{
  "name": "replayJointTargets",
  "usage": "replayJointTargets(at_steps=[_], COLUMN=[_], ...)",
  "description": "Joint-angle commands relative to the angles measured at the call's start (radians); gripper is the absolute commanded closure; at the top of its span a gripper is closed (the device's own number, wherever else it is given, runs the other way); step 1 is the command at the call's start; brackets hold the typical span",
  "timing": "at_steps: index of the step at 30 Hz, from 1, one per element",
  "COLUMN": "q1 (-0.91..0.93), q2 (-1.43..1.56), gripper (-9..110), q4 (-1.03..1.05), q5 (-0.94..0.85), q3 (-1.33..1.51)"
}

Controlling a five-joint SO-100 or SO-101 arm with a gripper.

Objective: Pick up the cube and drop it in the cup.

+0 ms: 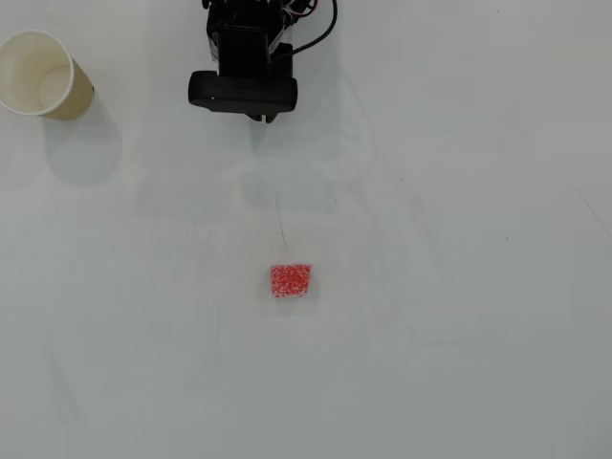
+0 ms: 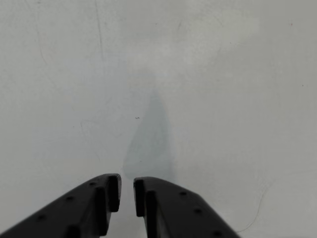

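Note:
In the overhead view the small red speckled cube (image 1: 291,279) lies flat on the white table, near the middle. The cream paper cup (image 1: 40,75) stands at the far top left, its white inside showing nothing in it. The black arm sits at the top centre, and its gripper (image 1: 259,116) is mostly hidden under the wrist body, well above the cube in the picture and to the right of the cup. In the wrist view the gripper (image 2: 127,186) shows two black fingers almost touching, a thin slit between them and nothing held. Neither cube nor cup appears in the wrist view.
The white table (image 1: 459,287) carries faint scratches and smudges. A black cable (image 1: 323,33) loops beside the arm at the top edge.

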Motion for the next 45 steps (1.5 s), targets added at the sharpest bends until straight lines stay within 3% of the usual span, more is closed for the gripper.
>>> replayJointTargets(at_steps=[1,36,45], q1=[0.074,0.072,0.040], q2=[0.023,0.023,0.023], gripper=[101,102,102], q4=[-0.012,-0.014,-0.149], q5=[0.003,0.003,-0.003], q3=[0.034,0.034,0.034])
